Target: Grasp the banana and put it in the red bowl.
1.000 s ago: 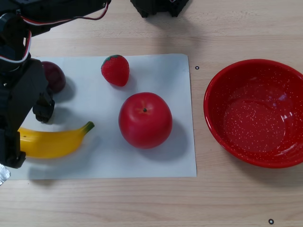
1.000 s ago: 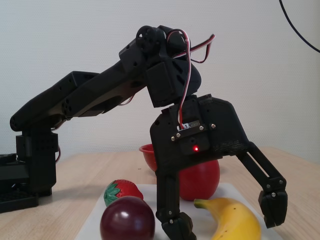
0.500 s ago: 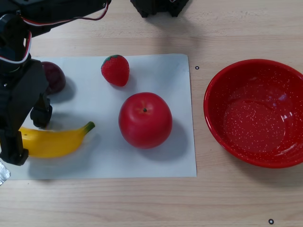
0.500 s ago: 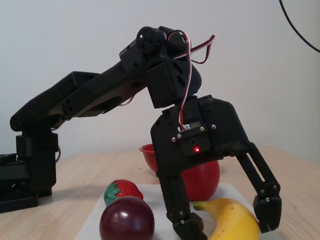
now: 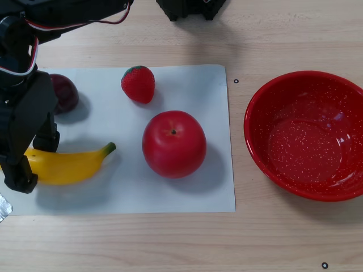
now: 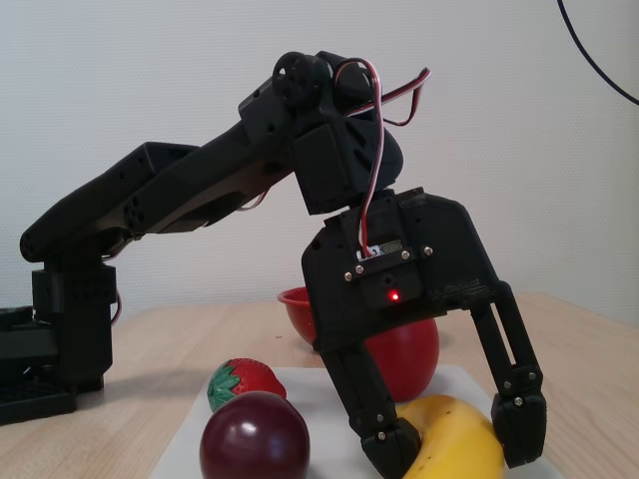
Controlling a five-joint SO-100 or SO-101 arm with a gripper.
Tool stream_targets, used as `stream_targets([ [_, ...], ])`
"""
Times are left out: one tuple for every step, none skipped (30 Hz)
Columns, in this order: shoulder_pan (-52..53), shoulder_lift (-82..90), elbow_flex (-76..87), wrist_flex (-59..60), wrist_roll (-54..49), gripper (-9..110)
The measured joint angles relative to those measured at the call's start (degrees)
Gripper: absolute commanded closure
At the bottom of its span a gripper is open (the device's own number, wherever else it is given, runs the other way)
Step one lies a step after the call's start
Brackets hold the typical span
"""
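The yellow banana [image 5: 74,164] lies on the left part of a white sheet, its stem tip toward the apple. My gripper [image 5: 34,161] straddles the banana's blunt end, one finger [image 5: 48,137] on its far side and the other [image 5: 20,180] on its near side, both pressed against it. In the fixed view the gripper [image 6: 457,444] clamps the banana [image 6: 449,424] low over the sheet. The red bowl [image 5: 266,96] stands empty on the wood at the right, and its rim [image 6: 295,302] peeks out behind the arm.
On the white sheet [image 5: 187,192] sit a big red apple [image 5: 173,144], a strawberry [image 5: 138,84] and a dark plum [image 5: 63,92] close to my gripper. The arm's base [image 5: 190,8] is at the top edge. The apple lies between banana and bowl.
The fingers have drawn together from wide apart onto the banana's sides. The banana has shifted slightly, its stem tip moving a little right and up in the other view.
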Motion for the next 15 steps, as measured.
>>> stream_targets([
  [0.0,0.0,0.0,0.0,-0.1,101],
  [0.0,0.0,0.0,0.0,-0.6,101],
  [0.0,0.0,0.0,0.0,-0.8,101],
  [0.0,0.0,0.1,0.0,-0.8,101],
  [0.0,0.0,0.5,0.0,-1.1,101],
  [0.0,0.2,1.1,0.0,-1.7,101],
  [0.0,0.9,2.0,0.0,-2.4,101],
  [-0.1,1.5,3.2,0.0,-2.3,101],
  [-0.1,2.1,4.4,0.0,-2.5,101],
  [-0.1,3.0,5.5,-0.1,-2.2,101],
  [0.0,3.7,6.8,-0.1,-2.9,101],
  [0.1,4.4,8.1,-0.4,-3.2,101],
  [0.2,5.2,9.3,-0.6,-2.9,101],
  [0.2,5.7,10.6,-0.9,-3.0,101],
  [0.3,6.5,11.7,-1.3,-3.3,101],
])
